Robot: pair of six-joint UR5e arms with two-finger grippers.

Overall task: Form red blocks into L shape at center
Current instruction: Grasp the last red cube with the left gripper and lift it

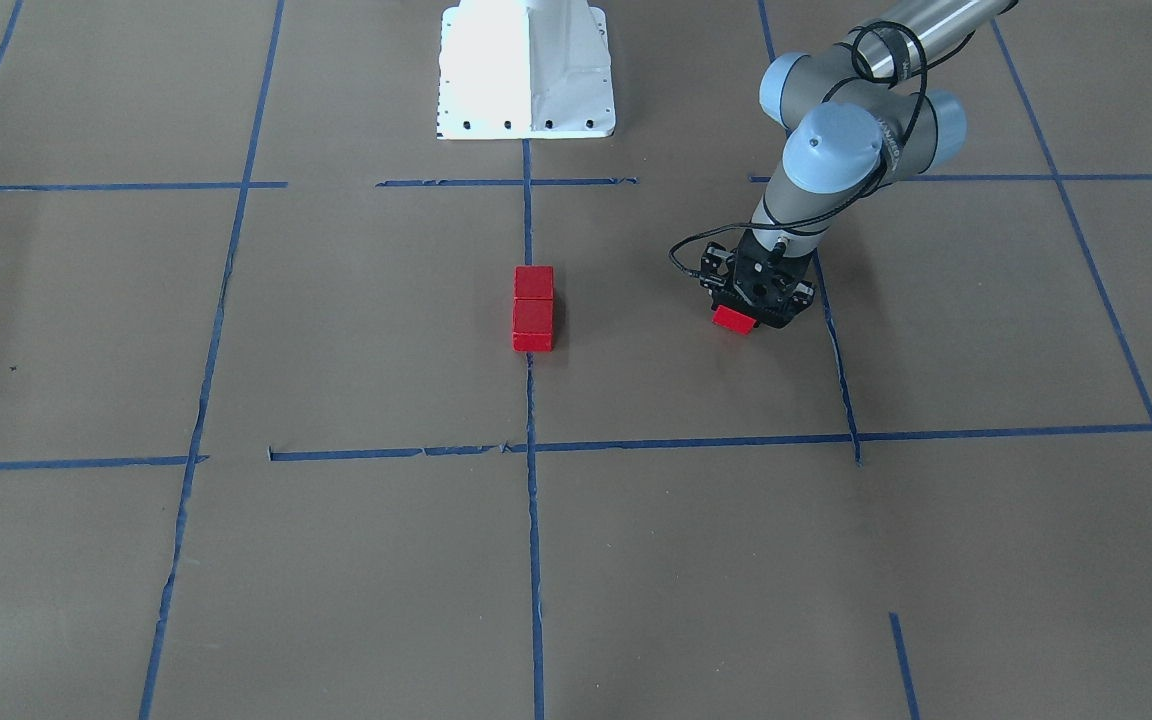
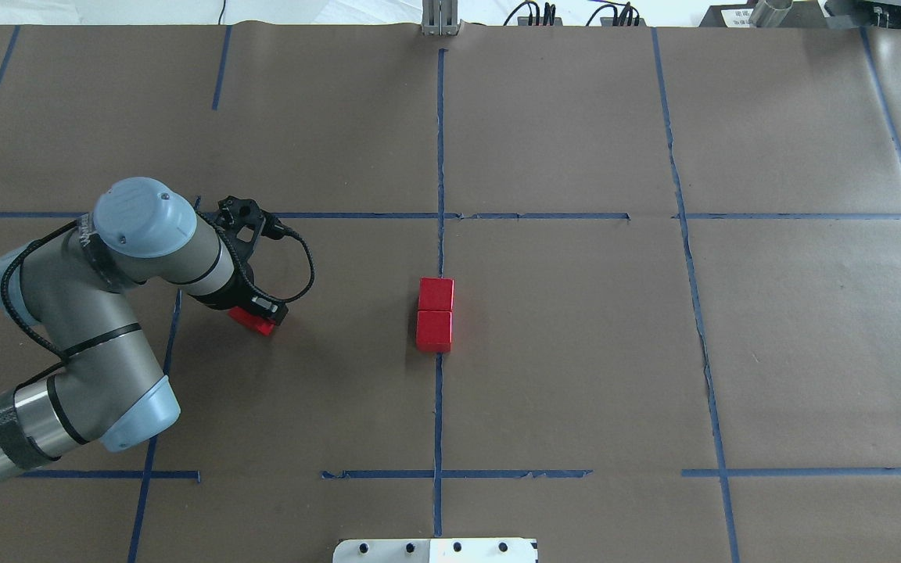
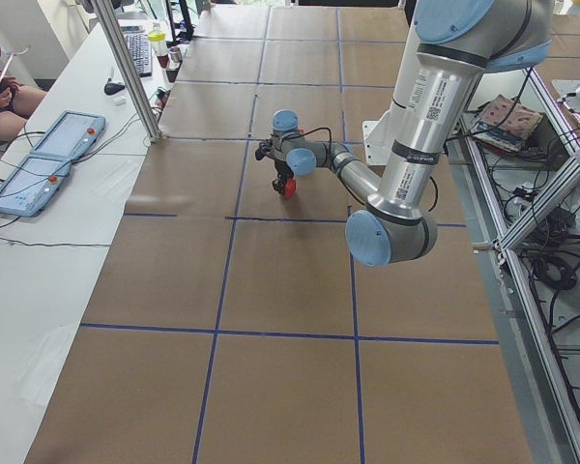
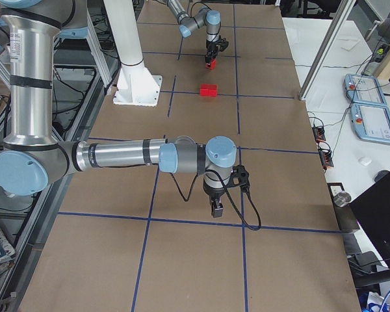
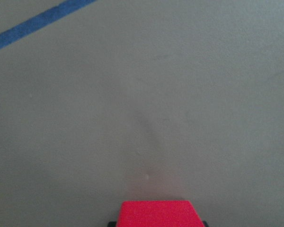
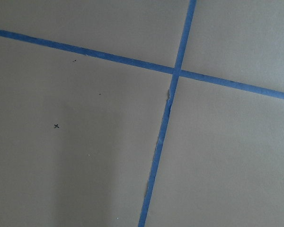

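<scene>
Two red blocks (image 2: 435,313) butted end to end on the tape line (image 2: 439,407) splitting the center (image 2: 560,352).
Pinches third block (image 2: 253,320) in left claw (image 2: 260,314), well apart from the pair, likely for the L's foot; cannot tell open or closed state of right claw (image 4: 217,210).

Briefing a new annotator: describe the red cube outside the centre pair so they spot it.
Follow the grey, blue-capped left arm to its black gripper. The bright-red cube is pinched there, alone; the other two red cubes touch on the blue tape line.

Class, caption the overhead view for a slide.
Left jaws hold one small red cube, apart from two touching red cubes on the blue tape line.
</scene>
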